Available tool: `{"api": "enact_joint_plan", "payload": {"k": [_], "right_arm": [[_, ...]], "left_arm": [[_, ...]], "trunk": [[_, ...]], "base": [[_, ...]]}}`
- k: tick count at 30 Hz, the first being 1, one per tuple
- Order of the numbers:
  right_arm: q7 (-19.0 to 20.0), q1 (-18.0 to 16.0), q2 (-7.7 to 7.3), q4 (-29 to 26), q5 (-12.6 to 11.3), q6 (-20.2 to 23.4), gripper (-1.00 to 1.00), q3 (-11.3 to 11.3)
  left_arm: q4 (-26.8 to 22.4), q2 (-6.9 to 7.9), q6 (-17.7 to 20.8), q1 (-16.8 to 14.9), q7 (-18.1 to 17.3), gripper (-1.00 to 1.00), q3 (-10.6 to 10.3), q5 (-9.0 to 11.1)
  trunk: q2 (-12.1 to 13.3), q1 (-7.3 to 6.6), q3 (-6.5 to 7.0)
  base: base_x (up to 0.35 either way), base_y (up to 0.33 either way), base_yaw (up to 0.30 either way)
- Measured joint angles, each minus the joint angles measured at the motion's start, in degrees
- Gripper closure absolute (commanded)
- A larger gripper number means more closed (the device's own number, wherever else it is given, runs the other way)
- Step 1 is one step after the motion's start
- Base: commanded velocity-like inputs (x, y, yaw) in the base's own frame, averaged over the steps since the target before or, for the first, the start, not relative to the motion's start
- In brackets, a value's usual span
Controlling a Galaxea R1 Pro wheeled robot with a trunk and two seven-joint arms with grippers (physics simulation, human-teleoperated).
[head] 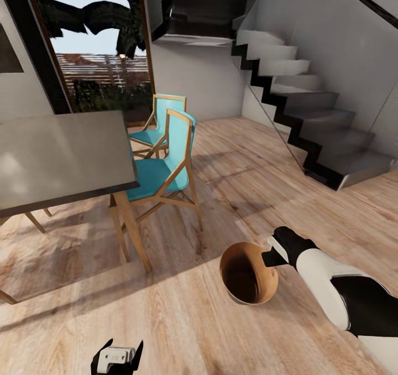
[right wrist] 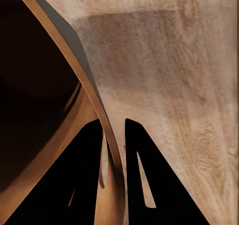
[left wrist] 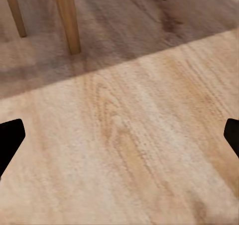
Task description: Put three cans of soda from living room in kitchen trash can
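Note:
The tash can (head: pixel 249 280) hangs above the wood floor at the lower right of the head view, its coppery brown inside facing the camera. My right gripper (head: pixel 272 259) is shut on its rim. In the right wrist view the two dark fingers (right wrist: pixel 87 180) pinch the thin rim of the tash can (right wrist: pixel 59 60), one inside and one outside. My left gripper (head: pixel 117 355) sits at the bottom edge of the head view, open and holding nothing. The left wrist view shows its fingertips (left wrist: pixel 10 138) wide apart over bare planks. The cans of soda are out of view.
A grey-topped dining table (head: pixel 61 159) with wooden legs stands at the left. Two teal chairs (head: pixel 160 170) sit beside it. A grey staircase (head: pixel 309 115) rises at the right. A glass door (head: pixel 99 60) lies behind the table. Open wood floor (head: pixel 237 159) runs between chairs and stairs.

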Motion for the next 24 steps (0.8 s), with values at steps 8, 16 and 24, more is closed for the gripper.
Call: {"api": "enact_joint_plan", "payload": {"k": [8, 16, 24], "right_arm": [[0.12, 1.41, -0.32, -0.08, -0.18, -0.02, 1.0, -1.17], [0.05, 2.28, -1.1, -0.05, 0.1, -3.34, 1.0, -1.75], [0.12, 3.7, -1.77, -0.06, -0.11, -4.42, 1.0, -1.89]], "left_arm": [[0.0, 0.0, 0.25, -0.02, 0.02, -1.0, 0.02, 0.0], [0.0, 0.0, 0.28, -0.02, 0.01, -1.0, -0.02, 0.0], [0.0, 0.0, 0.29, -0.02, 0.0, -1.0, -0.02, 0.0]], "trunk": [[0.11, -0.21, 1.77], [0.21, -0.41, 3.55], [0.32, -0.62, 5.32]], "base": [[0.0, 0.0, 0.0], [0.0, 0.0, 0.0], [0.0, 0.0, 0.0]]}}
